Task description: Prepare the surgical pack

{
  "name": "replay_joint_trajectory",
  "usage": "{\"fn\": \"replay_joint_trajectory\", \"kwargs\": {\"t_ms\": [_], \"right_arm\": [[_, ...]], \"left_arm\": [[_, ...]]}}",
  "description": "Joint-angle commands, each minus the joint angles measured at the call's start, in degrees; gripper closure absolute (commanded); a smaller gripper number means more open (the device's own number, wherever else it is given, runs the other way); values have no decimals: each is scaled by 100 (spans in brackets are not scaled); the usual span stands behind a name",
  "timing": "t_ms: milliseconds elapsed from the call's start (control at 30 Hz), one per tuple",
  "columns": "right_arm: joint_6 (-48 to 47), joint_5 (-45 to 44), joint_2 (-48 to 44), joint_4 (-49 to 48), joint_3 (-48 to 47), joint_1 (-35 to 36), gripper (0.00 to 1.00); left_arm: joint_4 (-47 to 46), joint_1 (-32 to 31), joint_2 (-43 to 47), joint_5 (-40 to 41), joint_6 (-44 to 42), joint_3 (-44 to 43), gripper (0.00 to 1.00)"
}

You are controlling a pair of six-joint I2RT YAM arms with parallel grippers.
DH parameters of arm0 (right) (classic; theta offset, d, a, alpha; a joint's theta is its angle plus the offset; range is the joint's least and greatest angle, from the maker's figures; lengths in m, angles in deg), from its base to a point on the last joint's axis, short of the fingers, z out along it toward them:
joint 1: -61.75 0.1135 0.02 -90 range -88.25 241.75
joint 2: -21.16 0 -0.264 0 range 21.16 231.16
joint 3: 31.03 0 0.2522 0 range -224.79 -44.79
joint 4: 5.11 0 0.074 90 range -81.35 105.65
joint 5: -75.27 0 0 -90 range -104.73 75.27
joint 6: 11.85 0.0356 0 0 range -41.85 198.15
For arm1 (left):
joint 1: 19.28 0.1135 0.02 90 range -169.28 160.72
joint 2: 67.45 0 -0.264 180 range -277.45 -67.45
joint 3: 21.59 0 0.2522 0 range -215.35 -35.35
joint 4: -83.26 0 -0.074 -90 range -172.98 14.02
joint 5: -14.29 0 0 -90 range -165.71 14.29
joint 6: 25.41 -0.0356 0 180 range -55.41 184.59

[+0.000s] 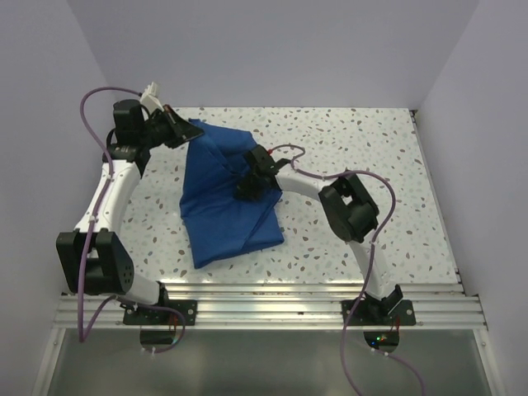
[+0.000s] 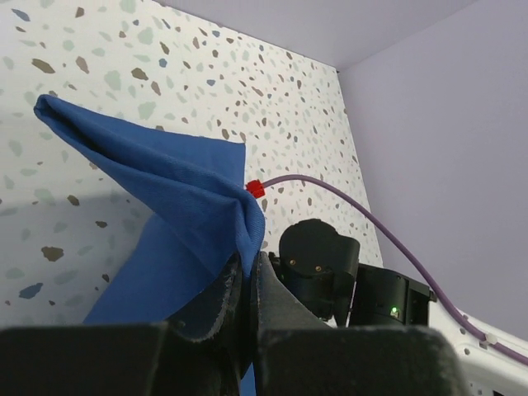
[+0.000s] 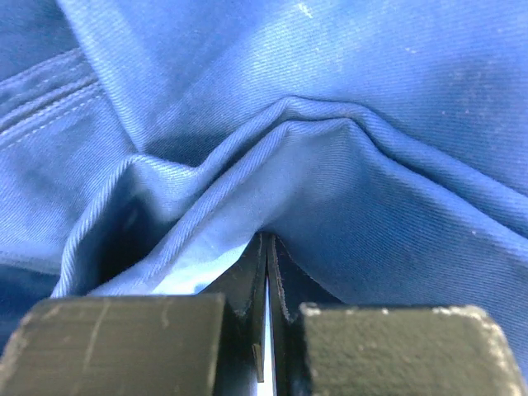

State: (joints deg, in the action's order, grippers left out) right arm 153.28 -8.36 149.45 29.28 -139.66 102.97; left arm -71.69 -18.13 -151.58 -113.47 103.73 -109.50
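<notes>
Royal-blue cotton-like cloth with a fine diagonal twill rib: drape (image 1: 227,206), one piece, crumpled and partly folded around the middle of the table (image 1: 355,140), between the two arms. The outline is irregular and roughly wedge-shaped, with layered flaps fanning out on the near side. A doubled stitched seam shows at the upper left of the right wrist view.

Table: flat, white, terrazzo-speckled in grey and brown, with a ribbed aluminium rail at the near edge.

Left gripper (image 1: 176,124): black, with two flat fingers, at the drape's far left corner. Jaws are pressed together on a raw-looking edge of the cloth. From the pinch the fabric rises into a peaked, tent-like fold that casts a soft shadow on the table.

Right gripper (image 3: 268,247): black, with scuffed blocks, set on the drape's middle right. Jaws are almost flush. A rounded ridge of cloth bunches straight from the tips, so a thin fold seems nipped, though the view is too close to be sure how much.

Purple cable (image 2: 346,198): glossy, curved, carrying a small red tag
</notes>
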Motion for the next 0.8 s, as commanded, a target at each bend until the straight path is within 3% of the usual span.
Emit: {"fn": "replay_joint_trajectory", "kwargs": {"t_ms": [0,400,767], "right_arm": [[-323,-620,337,363,-312,-131,100],[-1036,-487,408,198,-419,-500,100],[-1184,-93,-260,-884,777,-535,100]], "left_arm": [[-461,210,90,-197,-221,-206,100],[-189,254,1750,-188,-520,1077,100],[-241,254,3184,5,-635,2554,100]]}}
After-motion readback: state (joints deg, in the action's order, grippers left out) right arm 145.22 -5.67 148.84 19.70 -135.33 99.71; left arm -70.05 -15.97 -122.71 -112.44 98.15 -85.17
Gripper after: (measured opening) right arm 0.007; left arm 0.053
